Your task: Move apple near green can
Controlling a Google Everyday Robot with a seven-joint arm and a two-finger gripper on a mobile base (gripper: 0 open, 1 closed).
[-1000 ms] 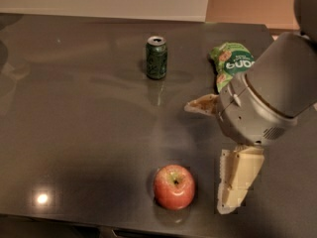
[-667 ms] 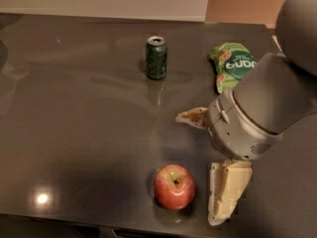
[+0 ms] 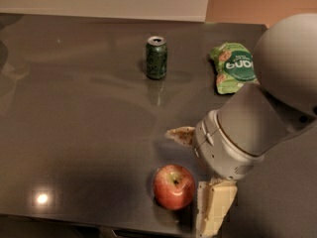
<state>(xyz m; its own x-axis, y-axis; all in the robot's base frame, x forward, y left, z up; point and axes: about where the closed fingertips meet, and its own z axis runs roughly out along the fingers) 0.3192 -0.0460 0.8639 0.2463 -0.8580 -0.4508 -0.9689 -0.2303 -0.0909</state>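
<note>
The red apple stands near the table's front edge. The green can stands upright far behind it, near the table's back. My gripper is open, just right of the apple and low over the table. One finger is behind the apple and the other finger is at its front right. The apple lies at the mouth of the gap, and I cannot tell if a finger touches it. My grey arm fills the right side.
A flat light-green snack bag lies at the back right, right of the can and partly behind my arm. The dark table has its front edge just below the apple.
My gripper has moved left and toward the table's front, closing in on the apple from the right. The apple, can and bag have not moved.
</note>
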